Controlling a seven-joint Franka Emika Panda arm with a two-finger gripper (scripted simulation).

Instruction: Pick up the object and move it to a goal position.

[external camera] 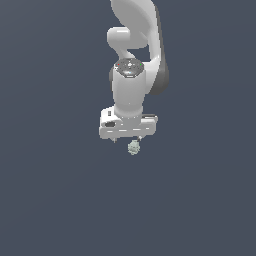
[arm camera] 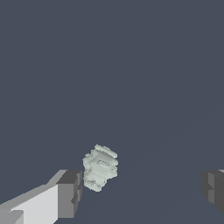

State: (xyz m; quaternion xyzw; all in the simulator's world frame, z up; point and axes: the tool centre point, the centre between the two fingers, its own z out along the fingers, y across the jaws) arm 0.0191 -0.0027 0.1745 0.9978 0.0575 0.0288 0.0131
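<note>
While no writing is showing anywhere, my end effector (arm camera: 140,190) is hanging wide open, gripping nothing; the object (arm camera: 100,168) is sitting just beside one fingertip (arm camera: 69,194).

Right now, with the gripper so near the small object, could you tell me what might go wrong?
1. The object sits off-centre in the open gripper, close beside one finger and far from the other; closing could nudge it sideways instead of clamping it.
2. It is small and lumpy, so the grip may be poor and it might slip during the move.
</note>
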